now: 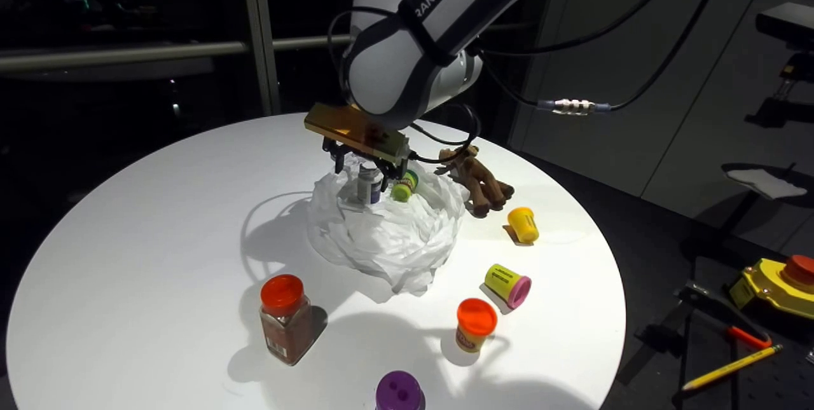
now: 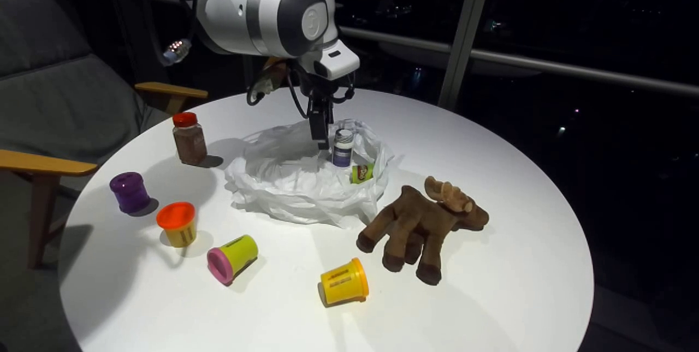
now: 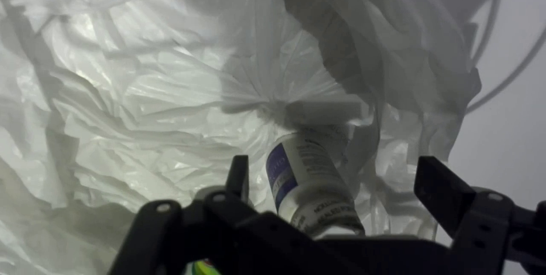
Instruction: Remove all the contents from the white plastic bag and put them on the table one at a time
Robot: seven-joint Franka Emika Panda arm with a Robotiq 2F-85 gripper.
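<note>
Wrist view shows the gripper parted, holding nothing; the white bottle stands in the white plastic bag; grasping it seems the step; next calls for centring, closing, lifting.

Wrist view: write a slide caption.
White-and-purple bottle inside the white plastic bag, the open gripper close by.

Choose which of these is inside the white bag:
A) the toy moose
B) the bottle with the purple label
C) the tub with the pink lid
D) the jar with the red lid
B: in both exterior views the bottle stands surrounded by the crumpled plastic of the bag.
</note>
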